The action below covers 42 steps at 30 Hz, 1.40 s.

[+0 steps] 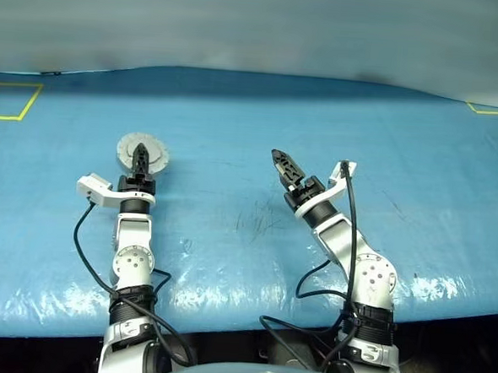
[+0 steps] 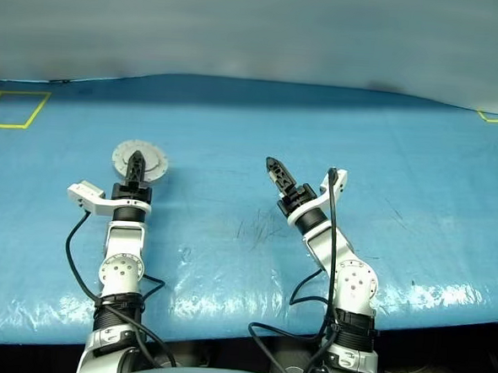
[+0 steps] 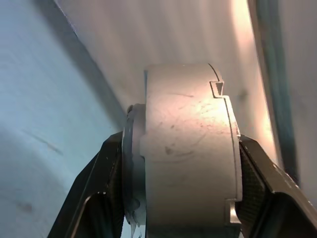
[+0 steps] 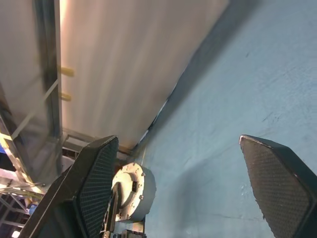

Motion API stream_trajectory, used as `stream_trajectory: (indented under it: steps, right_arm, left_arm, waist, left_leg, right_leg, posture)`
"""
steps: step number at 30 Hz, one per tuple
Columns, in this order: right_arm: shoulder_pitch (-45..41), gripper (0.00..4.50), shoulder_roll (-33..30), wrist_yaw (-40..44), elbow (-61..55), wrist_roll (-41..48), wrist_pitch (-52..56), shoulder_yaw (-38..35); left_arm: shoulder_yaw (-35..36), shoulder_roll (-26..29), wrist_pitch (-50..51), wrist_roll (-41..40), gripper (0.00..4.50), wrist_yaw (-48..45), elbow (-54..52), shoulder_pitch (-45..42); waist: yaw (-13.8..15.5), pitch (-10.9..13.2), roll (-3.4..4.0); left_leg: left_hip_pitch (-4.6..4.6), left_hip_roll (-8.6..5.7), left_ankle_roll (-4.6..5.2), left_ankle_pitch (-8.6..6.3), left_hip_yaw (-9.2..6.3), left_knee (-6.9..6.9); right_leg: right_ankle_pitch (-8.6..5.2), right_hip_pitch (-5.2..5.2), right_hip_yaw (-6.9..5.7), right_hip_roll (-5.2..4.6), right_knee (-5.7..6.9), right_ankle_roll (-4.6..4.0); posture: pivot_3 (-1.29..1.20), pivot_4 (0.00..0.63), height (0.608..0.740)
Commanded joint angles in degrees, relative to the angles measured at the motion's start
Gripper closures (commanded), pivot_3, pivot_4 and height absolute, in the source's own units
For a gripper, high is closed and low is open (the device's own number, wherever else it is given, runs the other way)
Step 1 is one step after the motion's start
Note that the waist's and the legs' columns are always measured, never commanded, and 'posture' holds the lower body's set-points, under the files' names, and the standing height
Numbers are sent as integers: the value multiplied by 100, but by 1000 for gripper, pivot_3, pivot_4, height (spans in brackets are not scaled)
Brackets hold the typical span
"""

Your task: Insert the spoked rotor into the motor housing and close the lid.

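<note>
Left eye view: a blue-covered table (image 1: 260,145) ran across the scene, with yellow tape outlines (image 1: 9,100) near its far left and far right edges.
Left gripper: the left gripper (image 1: 142,158) reached forward over the table, its two black fingers pinching a round silver disc-shaped assembly.
Motor housing: the motor housing (image 1: 141,151) sat in that grip, its ribbed silver face turned up toward the head camera.
Left wrist view: the housing's smooth grey side wall (image 3: 188,153) filled the space between both fingers (image 3: 106,168), which pressed against it on either side; a small notch marked its upper edge.
Right gripper: the right gripper (image 1: 285,167) pointed forward and leftward, well apart from the housing.
Right jaws: spread wide with nothing between them.
Right wrist view: the housing (image 4: 132,192) appeared just beside the left-hand finger, flat round face showing.
</note>
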Motion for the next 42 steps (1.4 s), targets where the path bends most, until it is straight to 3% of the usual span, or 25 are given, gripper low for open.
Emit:
stream_trajectory:
  steps: [1, 8, 15, 22, 29, 31, 38, 42]
  right_arm:
    - [-138, 394, -53, 43, 15, -292, -209, -20]
    - [-158, 394, -56, 105, 92, -621, -230, 7]
    - [-133, 368, -23, 128, 106, -710, -201, -45]
    - [-189, 368, -169, 355, 176, -1067, -224, 60]
    - [-201, 368, -335, 788, 217, -2363, -1205, 419]
    - [-245, 368, -417, 962, 281, -2737, -1645, 443]
    - [-160, 368, -1500, 1692, 653, -4475, -2973, 786]
    - [-58, 368, -1794, 1850, 709, -4602, -3043, 659]
  left_arm:
    - [303, 27, -764, 796, 1834, 920, 229, -249]
    - [477, 94, -1122, 1277, 1834, 1497, 429, -218]
    - [700, 246, -1417, 1664, 41, 2008, 331, -139]
    - [1055, 817, -1993, 2911, 41, 3071, 15, 35]
    - [701, 943, -2118, 3837, 41, 3223, -534, 170]
    - [482, 1021, -2187, 4145, 41, 3104, -652, 162]
    - [-1320, 1440, -1972, 3882, 41, 537, -789, 346]
    - [-1950, 1712, -1534, 3742, 41, -545, -797, 527]
  waist:
    - [9, 7, -13]
    - [33, 7, -24]
    - [14, 7, -23]
    - [5, 6, -26]
    - [78, 1, -34]
    - [67, -1, -36]
    - [55, -3, -33]
    - [-13, -2, -32]
  left_leg:
    - [0, 0, 0, 0, -1, 0]
    - [6, 1, -1, 0, 4, 5]
    - [14, 2, -1, 1, 5, 4]
    - [15, 5, -2, 1, 3, 2]
    - [14, -3, -10, 6, 13, 16]
    - [15, -3, -12, 7, 16, 19]
    - [19, -4, -21, 12, 22, 14]
    - [27, 0, -21, 12, 36, 1]
  right_leg:
    - [0, 0, -1, 0, -1, 0]
    - [2, 4, 0, -1, 4, 3]
    - [2, 8, 1, 0, 10, 1]
    - [2, 8, 0, 2, 12, 0]
    - [12, 19, 0, -13, 8, 17]
    - [14, 19, 2, -13, 6, 20]
    - [14, 19, 7, -15, 8, 19]
    - [13, 8, 32, -4, 10, 16]
  posture:
    - [0, 150, 740]
    - [0, 150, 740]
    - [0, 150, 740]
    - [0, 150, 740]
    - [0, 150, 740]
    - [0, 150, 740]
    - [0, 150, 740]
    - [0, 150, 740]
